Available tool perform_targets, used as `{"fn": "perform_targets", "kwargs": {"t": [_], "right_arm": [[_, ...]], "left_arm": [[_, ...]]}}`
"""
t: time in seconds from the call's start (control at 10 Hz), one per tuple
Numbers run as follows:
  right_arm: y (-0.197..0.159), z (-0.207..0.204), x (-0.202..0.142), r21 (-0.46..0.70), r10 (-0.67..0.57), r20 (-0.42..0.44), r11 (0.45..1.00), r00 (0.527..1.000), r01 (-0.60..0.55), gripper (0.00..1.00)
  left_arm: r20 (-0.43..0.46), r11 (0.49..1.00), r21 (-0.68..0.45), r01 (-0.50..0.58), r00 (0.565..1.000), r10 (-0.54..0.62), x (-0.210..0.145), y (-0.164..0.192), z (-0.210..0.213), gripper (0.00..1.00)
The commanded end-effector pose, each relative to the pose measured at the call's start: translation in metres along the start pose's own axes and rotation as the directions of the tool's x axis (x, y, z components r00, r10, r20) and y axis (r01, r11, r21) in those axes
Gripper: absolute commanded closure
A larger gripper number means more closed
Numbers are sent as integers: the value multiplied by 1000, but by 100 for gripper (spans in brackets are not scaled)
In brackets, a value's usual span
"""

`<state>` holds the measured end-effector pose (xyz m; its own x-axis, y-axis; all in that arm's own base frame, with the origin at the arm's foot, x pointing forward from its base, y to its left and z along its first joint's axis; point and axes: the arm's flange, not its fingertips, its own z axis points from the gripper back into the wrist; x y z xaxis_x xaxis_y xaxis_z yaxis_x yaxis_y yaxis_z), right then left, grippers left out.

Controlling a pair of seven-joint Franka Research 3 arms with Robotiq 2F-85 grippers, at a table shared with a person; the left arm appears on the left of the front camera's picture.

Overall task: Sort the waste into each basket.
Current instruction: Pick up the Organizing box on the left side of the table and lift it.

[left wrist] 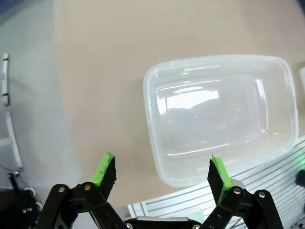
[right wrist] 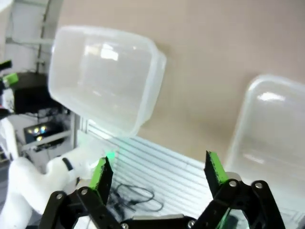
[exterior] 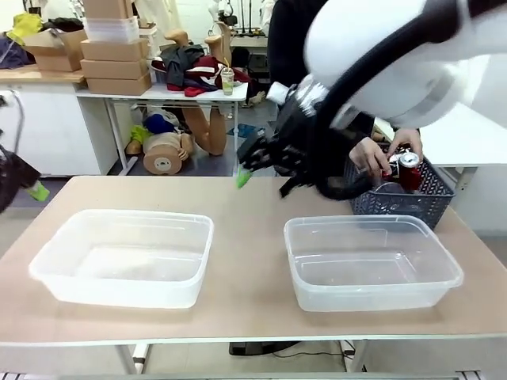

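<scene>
While right tool (exterior: 263,185) gapes, can (exterior: 409,169) lies apart.

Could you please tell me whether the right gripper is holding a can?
No, the right gripper stands open with nothing between its jaws.

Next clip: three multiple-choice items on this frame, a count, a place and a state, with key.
1. How many clear tubs stand on the table? A one; B two; C four.
2. Where is the red can? A in the left tub; B at the dark lattice basket, by the person's hand; C between the tubs.
3. The right gripper is: A open, empty; B shut on a can; C shut on a bottle.
Key: 1 B, one tub left, one right. 2 B, it shows at the basket, beside the hand. 3 A, its jaws stand apart, nothing between.
</scene>
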<state>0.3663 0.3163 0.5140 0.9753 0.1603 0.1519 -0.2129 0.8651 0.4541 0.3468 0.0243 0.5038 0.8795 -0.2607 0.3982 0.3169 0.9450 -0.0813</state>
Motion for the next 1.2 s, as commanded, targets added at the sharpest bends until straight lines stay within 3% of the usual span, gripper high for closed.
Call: {"fn": "perform_targets", "kwargs": {"t": [0.0,0.1,0.2,0.3,0.4,0.5,0.6,0.7,0.8,0.9,1.1], "right_arm": [[60,-65,44,-90,-171,-127,983,977,160,0],[76,-99,55,-163,-262,-93,956,960,245,0],[89,-129,68,-207,-320,7,926,947,314,0],[97,-155,71,-286,-294,-47,919,955,269,0],[93,-165,69,-443,-304,-82,864,949,239,0],[78,-134,64,-468,-288,-133,862,948,196,0],[68,-168,49,-290,-287,-43,920,957,263,0],[68,-168,49,-290,-287,-43,920,957,263,0],[63,-165,55,-392,-295,-73,887,953,245,0],[68,-176,57,-450,-337,-35,846,941,286,0],[75,-197,62,-453,-392,-14,822,920,344,0]], "left_arm": [[-71,997,34,65,996,-62,11,-8,-30,0],[-118,995,34,97,989,-93,10,-12,-37,0],[-114,992,1,123,986,-122,5,-17,-46,0],[-130,993,7,115,985,-113,4,-20,-56,0],[-136,997,-3,74,988,-74,4,-20,-63,0],[-132,995,0,97,987,-96,10,-21,-54,0],[-132,995,0,97,987,-96,10,-21,-54,0],[-132,995,0,97,987,-96,10,-21,-54,0],[-132,995,0,97,987,-96,10,-21,-54,0],[-139,995,-3,96,986,-95,11,-21,-56,0],[-179,983,-28,180,967,-182,8,-17,-76,0]]}}
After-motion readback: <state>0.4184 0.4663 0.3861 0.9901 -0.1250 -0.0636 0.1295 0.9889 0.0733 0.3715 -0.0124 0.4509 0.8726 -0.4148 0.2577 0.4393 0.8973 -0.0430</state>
